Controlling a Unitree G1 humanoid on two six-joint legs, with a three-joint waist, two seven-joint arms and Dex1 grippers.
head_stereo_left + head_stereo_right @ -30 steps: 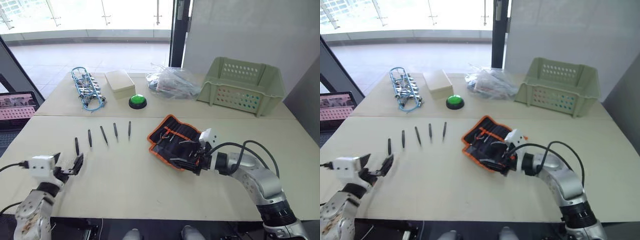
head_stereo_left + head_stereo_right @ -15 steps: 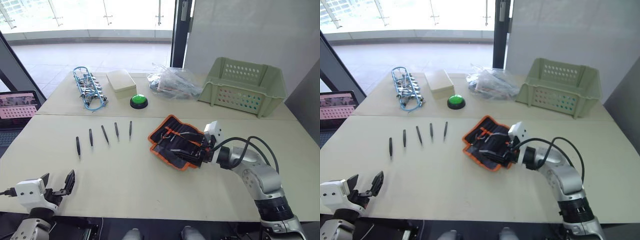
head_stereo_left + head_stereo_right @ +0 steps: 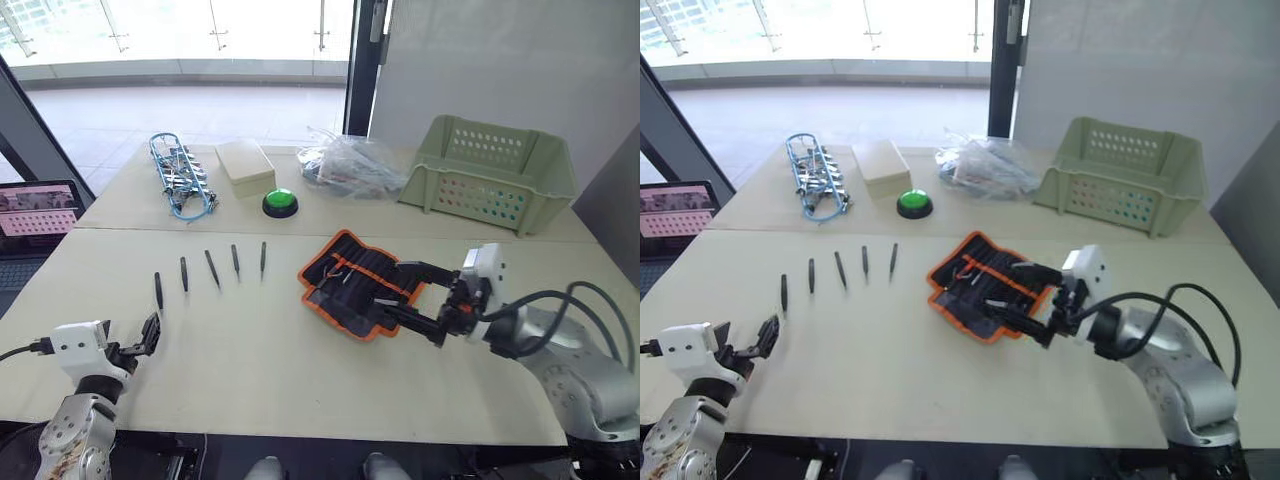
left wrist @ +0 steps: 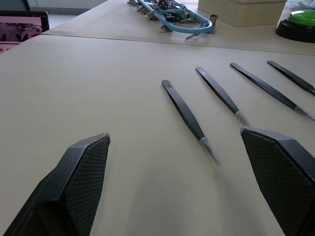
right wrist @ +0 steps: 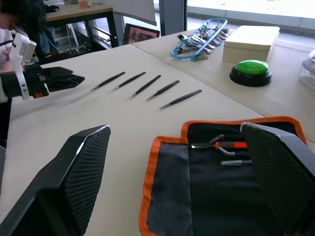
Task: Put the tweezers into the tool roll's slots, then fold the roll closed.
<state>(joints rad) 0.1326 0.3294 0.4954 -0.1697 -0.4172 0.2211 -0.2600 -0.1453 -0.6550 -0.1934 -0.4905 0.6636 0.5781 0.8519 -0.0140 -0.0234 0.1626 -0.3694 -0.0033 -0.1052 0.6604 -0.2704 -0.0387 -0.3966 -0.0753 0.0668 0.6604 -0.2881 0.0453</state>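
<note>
Roll [image 3: 358,283] lies unfolded so its slots face up; five tweezers [image 3: 209,268] wait in a row. Both grippers, left [image 3: 148,335] and right [image 3: 415,297], are spread, empty.

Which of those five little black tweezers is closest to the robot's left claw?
The outermost tweezer, at the end of the row farthest from the tool roll. It lies just ahead of the open left claw; the other four sit progressively nearer the roll.

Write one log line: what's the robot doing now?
tweezers: five on table, none stowed | tool roll: open | left gripper: open near tweezers | right gripper: open by roll
</note>
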